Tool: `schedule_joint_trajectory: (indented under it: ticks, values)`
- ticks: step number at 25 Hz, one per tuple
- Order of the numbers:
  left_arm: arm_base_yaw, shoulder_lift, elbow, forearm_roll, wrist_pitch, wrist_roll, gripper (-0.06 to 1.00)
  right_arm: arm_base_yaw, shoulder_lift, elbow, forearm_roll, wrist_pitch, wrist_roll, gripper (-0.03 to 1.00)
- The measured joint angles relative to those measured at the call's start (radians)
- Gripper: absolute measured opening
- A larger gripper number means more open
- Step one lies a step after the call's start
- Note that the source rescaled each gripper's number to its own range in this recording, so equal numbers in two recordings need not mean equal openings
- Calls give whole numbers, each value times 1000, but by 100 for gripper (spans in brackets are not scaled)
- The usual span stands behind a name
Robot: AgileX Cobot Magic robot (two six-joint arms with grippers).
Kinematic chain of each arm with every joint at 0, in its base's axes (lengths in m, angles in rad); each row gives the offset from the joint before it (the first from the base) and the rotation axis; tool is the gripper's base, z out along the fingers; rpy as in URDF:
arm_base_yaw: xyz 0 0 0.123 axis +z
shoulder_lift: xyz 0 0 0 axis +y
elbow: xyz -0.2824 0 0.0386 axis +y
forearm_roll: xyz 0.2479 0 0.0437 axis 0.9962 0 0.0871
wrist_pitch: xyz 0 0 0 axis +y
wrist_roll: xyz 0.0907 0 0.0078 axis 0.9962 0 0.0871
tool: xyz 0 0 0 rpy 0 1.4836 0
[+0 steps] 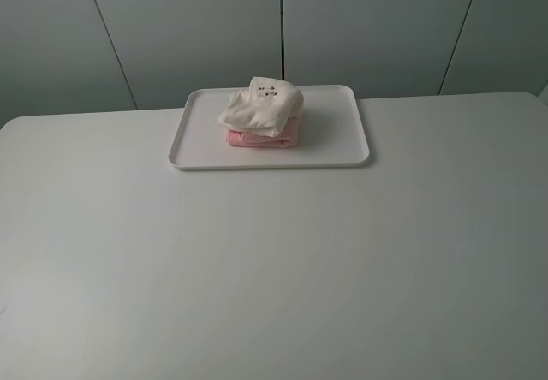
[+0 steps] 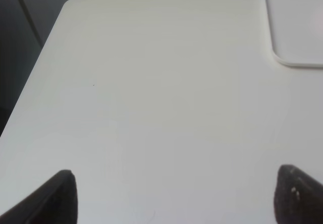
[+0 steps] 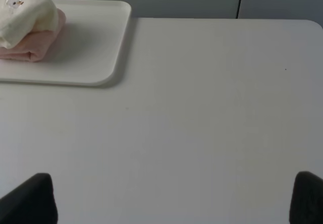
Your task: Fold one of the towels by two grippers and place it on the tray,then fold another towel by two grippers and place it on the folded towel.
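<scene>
A folded cream-white towel [image 1: 264, 106] lies on top of a folded pale pink towel [image 1: 261, 139], both on the white tray [image 1: 342, 136] at the back middle of the table. The right wrist view shows the same stack, cream towel [image 3: 22, 12] over pink towel [image 3: 30, 46], on the tray [image 3: 91, 52]. Neither gripper appears in the exterior high view. My left gripper [image 2: 176, 196] hangs open over bare table, a tray corner [image 2: 295, 32] far ahead of it. My right gripper [image 3: 174, 199] is open too, with nothing between its fingers, well away from the tray.
The white table [image 1: 274, 269] spreads wide around the tray. Grey wall panels [image 1: 360, 29] stand behind its far edge. The table's rounded left corner [image 2: 73, 2] and dark floor beyond show in the left wrist view.
</scene>
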Motion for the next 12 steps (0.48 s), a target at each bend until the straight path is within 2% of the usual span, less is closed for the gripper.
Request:
schedule_joint_trajectory:
  ticks: [10,12]
  values:
    - [-2,0,0,0,0,0,100,0,0,0,0,0,0,100]
    - [-26,0,0,0,0,0,100,0,0,0,0,0,0,100]
